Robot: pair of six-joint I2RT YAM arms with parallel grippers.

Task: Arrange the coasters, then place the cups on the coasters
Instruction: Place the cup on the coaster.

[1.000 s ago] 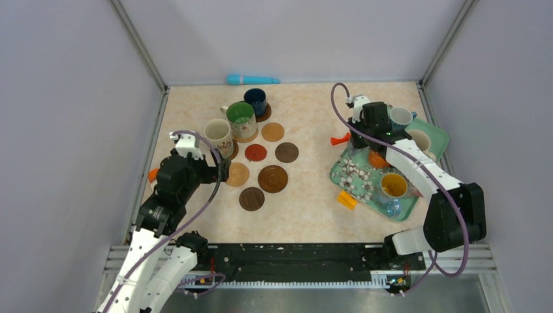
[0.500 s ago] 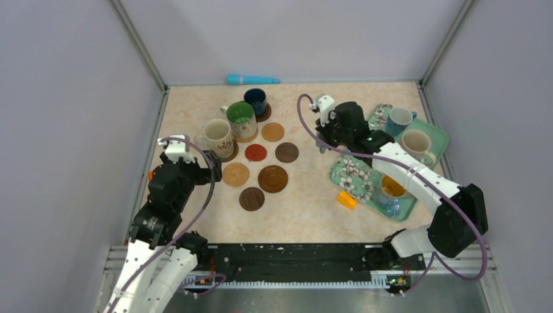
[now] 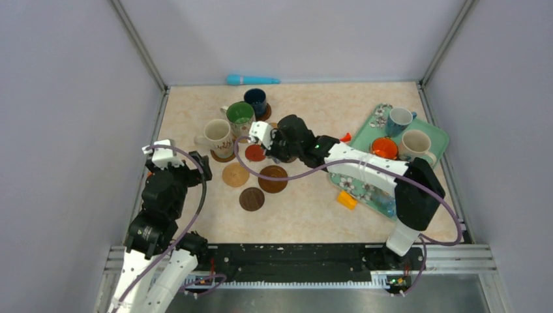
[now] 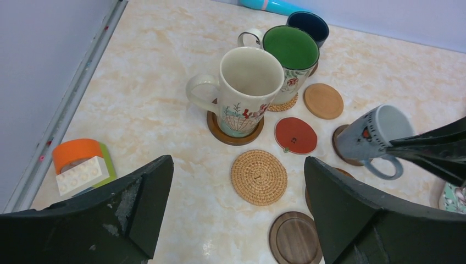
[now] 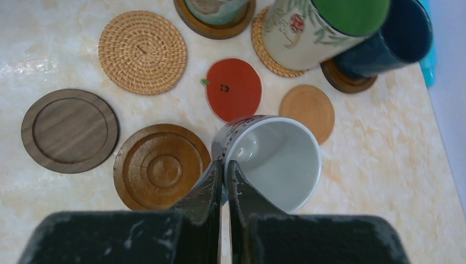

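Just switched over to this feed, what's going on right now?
The right gripper has its fingers shut on the rim of a grey-blue mug, holding it tilted, low over the coaster group beside the red coaster. The left gripper hangs open at the left, holding nothing. The cream mug, green mug and dark blue mug each stand on a coaster. At least three mugs sit on the teal tray.

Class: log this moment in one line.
right gripper: shut on grey mug, beside red coaster | left gripper: open, empty | on coasters: cream mug, green mug, blue mug
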